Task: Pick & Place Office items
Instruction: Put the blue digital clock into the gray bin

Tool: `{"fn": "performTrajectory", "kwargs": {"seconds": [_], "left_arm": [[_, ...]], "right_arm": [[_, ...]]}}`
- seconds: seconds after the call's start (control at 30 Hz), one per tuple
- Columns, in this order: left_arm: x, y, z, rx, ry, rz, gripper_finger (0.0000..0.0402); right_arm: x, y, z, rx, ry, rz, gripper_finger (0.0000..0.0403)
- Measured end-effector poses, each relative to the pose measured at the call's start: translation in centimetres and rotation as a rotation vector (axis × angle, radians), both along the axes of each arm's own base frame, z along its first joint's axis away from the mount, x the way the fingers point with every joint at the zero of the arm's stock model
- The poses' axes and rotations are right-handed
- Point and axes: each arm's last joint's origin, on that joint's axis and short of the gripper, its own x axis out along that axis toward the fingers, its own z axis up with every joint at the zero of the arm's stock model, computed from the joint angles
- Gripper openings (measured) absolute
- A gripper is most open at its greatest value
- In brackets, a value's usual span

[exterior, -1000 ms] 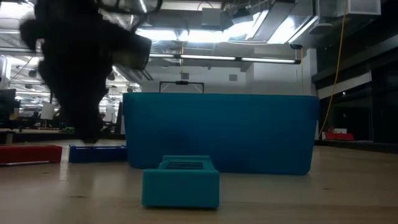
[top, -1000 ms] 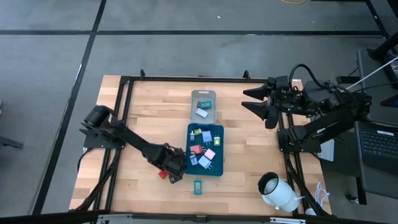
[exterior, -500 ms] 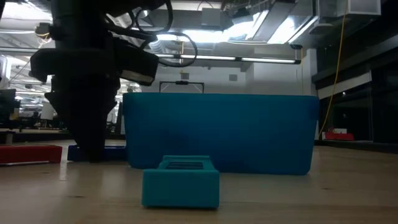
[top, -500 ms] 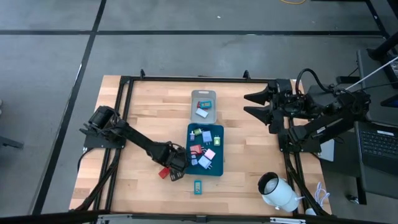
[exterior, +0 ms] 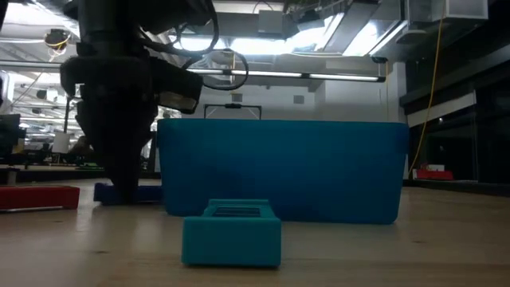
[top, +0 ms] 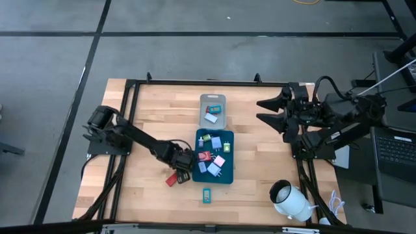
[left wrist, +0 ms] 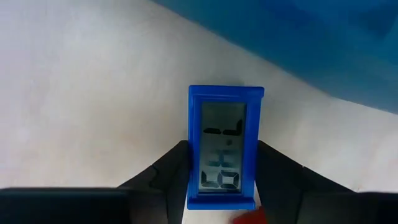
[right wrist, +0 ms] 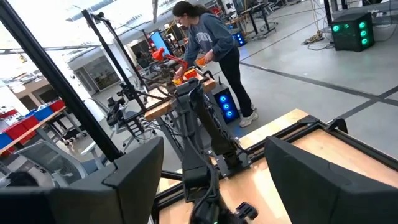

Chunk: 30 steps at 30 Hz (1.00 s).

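Beside the tray's left wall: the left gripper (top: 182, 167) has shifted slightly and dropped a little over the last second and now sits low against that edge.
Table: pale wooden tabletop (top: 156, 104), framed by black rails.
Large tray: dark-teal rectangular plastic tray (top: 229, 177), already holding most of the small coloured office items (top: 212, 158).
Small tray: grey plastic tray (top: 212, 99) beyond it, with a couple of pieces inside.
Right gripper (top: 267, 112): parked high near the table's right edge, fingers spread wide, nothing in them; it has drifted slightly outward.
Left grip: the fingers (left wrist: 161, 177) pinch a small blue rectangular clock with a grey display (left wrist: 224, 146), still lying flat on the wood, not yet lifted.
Leftovers: a flat red piece (top: 172, 179) near the left gripper and a teal block (top: 207, 194) nearer the front edge, both on bare wood.
Meaning: the clock looks captured and about ready to lift over the tray wall, I'd say; two items remain outside.
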Motion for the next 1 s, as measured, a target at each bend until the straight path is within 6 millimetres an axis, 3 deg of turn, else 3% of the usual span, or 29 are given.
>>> {"fn": "performTrajectory", "kwargs": {"seconds": [0.27, 0.43, 0.6, 0.8, 1.0], "left_arm": [[-2.8, 4.3, 3.5, 0.158, 0.034, 0.092, 0.0148], [-2.0, 8.9, 7.2, 0.197, -0.206, 0.119, 0.0153], [-1.0, 15.2, 9.4, 0.197, -0.447, 0.161, 0.0148], [0.7, 20.6, 10.2, 0.215, -0.566, 0.114, 0.0151], [4.0, 23.2, 9.0, 0.176, -0.481, -0.047, 0.0153]], "right_arm": [[0.0, 0.0, 0.0, 0.000, -0.002, -0.010, 0.0284], [0.0, 0.0, 0.1, 0.001, -0.005, -0.013, 0.0284], [0.0, 0.0, 0.1, 0.002, -0.008, -0.017, 0.0284], [0.0, 0.0, 0.1, 0.002, -0.008, -0.025, 0.0284], [0.1, 0.0, 0.0, 0.000, -0.004, -0.042, 0.0284]]}}
